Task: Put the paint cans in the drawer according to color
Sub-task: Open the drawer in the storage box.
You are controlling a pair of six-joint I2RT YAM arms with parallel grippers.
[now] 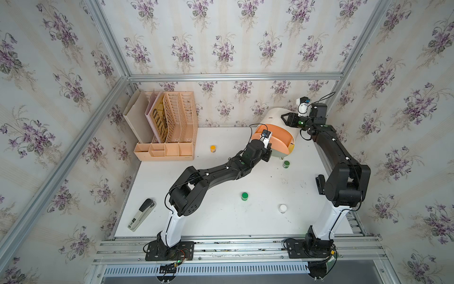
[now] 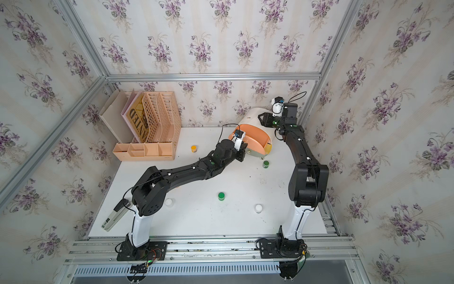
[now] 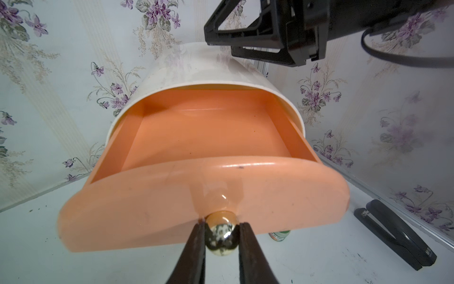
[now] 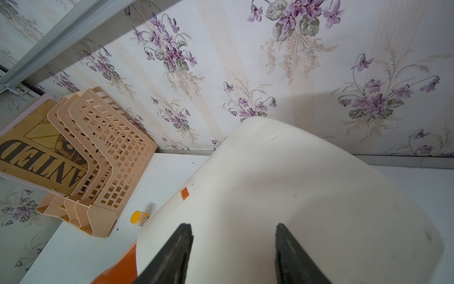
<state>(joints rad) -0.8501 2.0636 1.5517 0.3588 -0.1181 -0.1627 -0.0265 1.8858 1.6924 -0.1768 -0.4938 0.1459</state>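
Left gripper [image 3: 222, 225] clamps the knob [image 3: 221, 237] of the peach drawer [image 3: 204, 137], lower centre.
Right gripper [image 4: 233, 228], jaws apart, is above the white cabinet [image 4: 294, 184]; white table [image 1: 221, 216], floral walls [image 1: 221, 37].

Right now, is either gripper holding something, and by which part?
The left gripper is shut on the round metal knob of the peach drawer, which is pulled out. The right gripper grips nothing; its open jaws stand over the white cabinet.

Empty peach drawer [image 3: 147, 209] open, cans [image 1: 244, 196] outside
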